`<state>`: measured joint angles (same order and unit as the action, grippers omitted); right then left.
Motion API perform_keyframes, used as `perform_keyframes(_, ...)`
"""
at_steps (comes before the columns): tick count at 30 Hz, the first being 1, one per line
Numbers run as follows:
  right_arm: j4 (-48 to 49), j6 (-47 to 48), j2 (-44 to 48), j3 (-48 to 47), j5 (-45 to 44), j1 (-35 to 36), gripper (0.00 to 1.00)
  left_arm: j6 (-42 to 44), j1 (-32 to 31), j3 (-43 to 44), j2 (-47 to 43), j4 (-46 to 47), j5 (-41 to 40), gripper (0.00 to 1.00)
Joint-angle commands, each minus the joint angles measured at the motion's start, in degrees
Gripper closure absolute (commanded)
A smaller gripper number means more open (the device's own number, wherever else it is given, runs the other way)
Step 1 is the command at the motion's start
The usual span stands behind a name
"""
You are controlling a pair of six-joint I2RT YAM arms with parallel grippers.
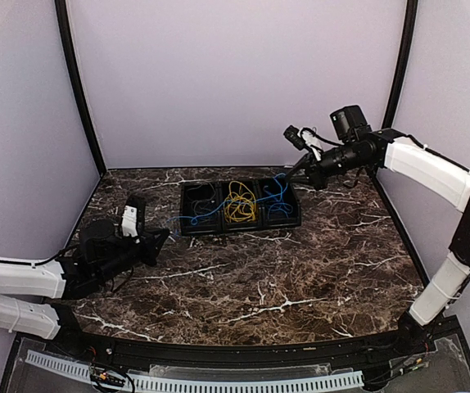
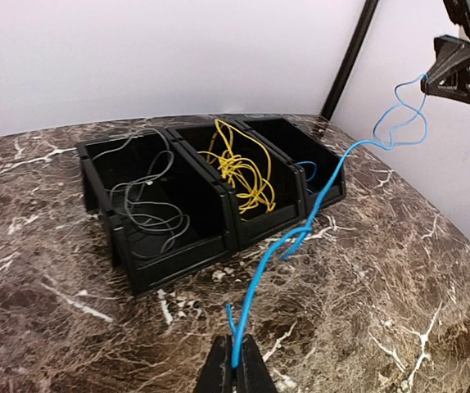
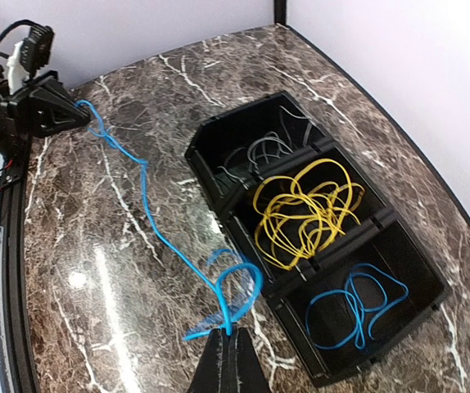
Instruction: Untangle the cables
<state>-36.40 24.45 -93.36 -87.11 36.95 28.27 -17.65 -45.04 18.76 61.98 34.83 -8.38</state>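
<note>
Count: one black tray [image 1: 251,228] with three compartments, holding one grey wire tangle [image 2: 149,205], one yellow tangle [image 2: 239,168] and one set of blue loops [image 3: 358,307], strands per bundle unresolvable; one blue cable [image 2: 300,237] outside; two grippers, left gripper [image 2: 237,368] and right gripper [image 3: 228,348].

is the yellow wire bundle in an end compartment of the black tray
No, the yellow wire bundle fills the black tray's middle compartment, between grey wires and blue wires.

Arm links [image 1: 427,168]: white shells, black joints. Left pincer [image 1: 166,236] and right pincer [image 3: 228,334]: black wedge fingers [image 3: 219,364] tapering to a point. Behind the left pincer: white block [image 1: 129,219], thin black cabling [image 3: 2,41]. Behind the right pincer: black camera housing [image 1: 350,123].
</note>
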Motion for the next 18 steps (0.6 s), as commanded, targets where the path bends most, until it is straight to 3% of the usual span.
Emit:
perform_keyframes(1, 4.93, -0.59, 3.35, 3.85, -0.83, -4.29, 1.00, -2.98, 1.90, -3.17, -6.98, -4.91, -5.39, 1.00)
perform_keyframes(9, 6.69, 0.58, 2.55, 6.67, -4.39, -7.28, 1.00, -4.48, 4.25, -2.38, -13.31, -6.84, -5.63, 1.00)
perform_keyframes(13, 8.35, -0.41, 0.90, 6.35, -5.58, -7.59, 1.00, -3.59, 4.25, 2.37, -9.80, -6.04, -2.42, 1.00)
perform_keyframes(18, 10.36, -2.37, -3.32, 3.70, -7.92, -7.97, 1.00, -0.97, 4.26, 14.34, -1.35, -4.39, 3.14, 1.00)
